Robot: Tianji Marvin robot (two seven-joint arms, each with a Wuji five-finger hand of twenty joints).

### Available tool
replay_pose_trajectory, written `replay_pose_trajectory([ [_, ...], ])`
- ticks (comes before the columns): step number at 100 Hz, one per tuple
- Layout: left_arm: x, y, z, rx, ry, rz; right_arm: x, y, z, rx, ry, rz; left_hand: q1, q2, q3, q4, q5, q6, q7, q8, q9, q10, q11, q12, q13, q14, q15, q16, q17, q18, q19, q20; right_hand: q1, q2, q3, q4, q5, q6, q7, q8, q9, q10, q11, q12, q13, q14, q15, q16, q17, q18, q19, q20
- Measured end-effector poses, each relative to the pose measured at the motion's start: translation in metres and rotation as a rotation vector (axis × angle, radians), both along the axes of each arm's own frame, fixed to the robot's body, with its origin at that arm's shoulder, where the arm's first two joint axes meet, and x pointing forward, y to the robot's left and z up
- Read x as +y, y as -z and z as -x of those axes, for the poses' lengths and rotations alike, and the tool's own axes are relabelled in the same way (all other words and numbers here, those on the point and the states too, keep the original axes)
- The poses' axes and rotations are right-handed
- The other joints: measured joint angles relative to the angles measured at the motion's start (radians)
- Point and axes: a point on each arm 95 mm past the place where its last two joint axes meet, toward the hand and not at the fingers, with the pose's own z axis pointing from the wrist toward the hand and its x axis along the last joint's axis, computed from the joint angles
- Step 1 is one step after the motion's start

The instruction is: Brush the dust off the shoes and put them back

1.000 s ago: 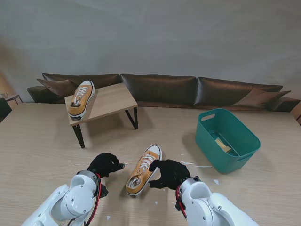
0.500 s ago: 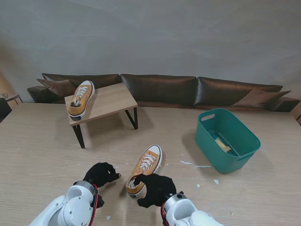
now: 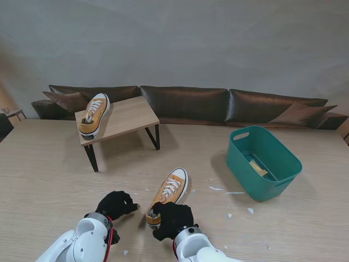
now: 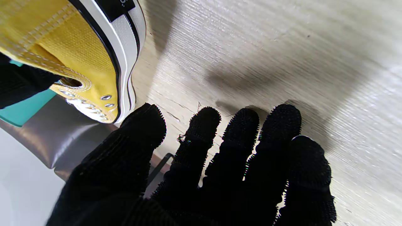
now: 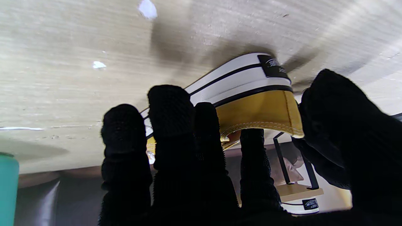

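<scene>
Roughly mid-task, I judge. One yellow shoe (image 3: pixel 94 115) sits on the small wooden rack (image 3: pixel 128 116), far from me and off to the left of my left hand (image 3: pixel 115 204); whether it has been brushed I cannot tell. That left hand holds nothing, fingers (image 4: pixel 241 131) spread flat over the table (image 3: pixel 43 174), just left of the heel of the second shoe (image 3: pixel 168 195) and not touching it.

The second shoe lies on the table between my two hands, toe pointing away from me. My right hand (image 3: pixel 172 218) is at its heel: in the right wrist view the fingers (image 5: pixel 171 106) curl around the heel on one side and the thumb on the other, half closed. It looks like a grasp forming, but I cannot tell if it is firm.

White specks (image 3: pixel 226 191) lie scattered on the table to the right of my right hand. Farther right stands the green bin (image 3: pixel 263 161), with something pale inside; I cannot make out what, maybe the brush.

Left to do: secure this shoe, brush it, set it on the rack beside the first.

Writing: a black heel patch (image 5: pixel 272 66) on the sole has white lettering, too blurred to read. No brand legible.
</scene>
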Motion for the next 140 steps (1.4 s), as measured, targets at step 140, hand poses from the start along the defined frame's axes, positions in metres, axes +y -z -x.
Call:
replay_pose_trajectory([
  [140,-0.005,0.0,-0.009,0.037,0.006,-0.032,0.028,0.035,-0.015,-0.228,-0.014,0.233,-0.001,0.01,0.0,0.0,0.017,0.001,0.019,0.005,0.01,0.011,0.078,0.084,0.001,0.0,0.057,0.015,0.004,0.0,0.021,0.017,-0.037,-0.226,0.138,-0.079,0.519,0.052,0.467,0.509,0.249,0.017,0.31,0.477,0.18,-0.098,0.547,0.133,0.003,-0.065,0.156,0.022],
])
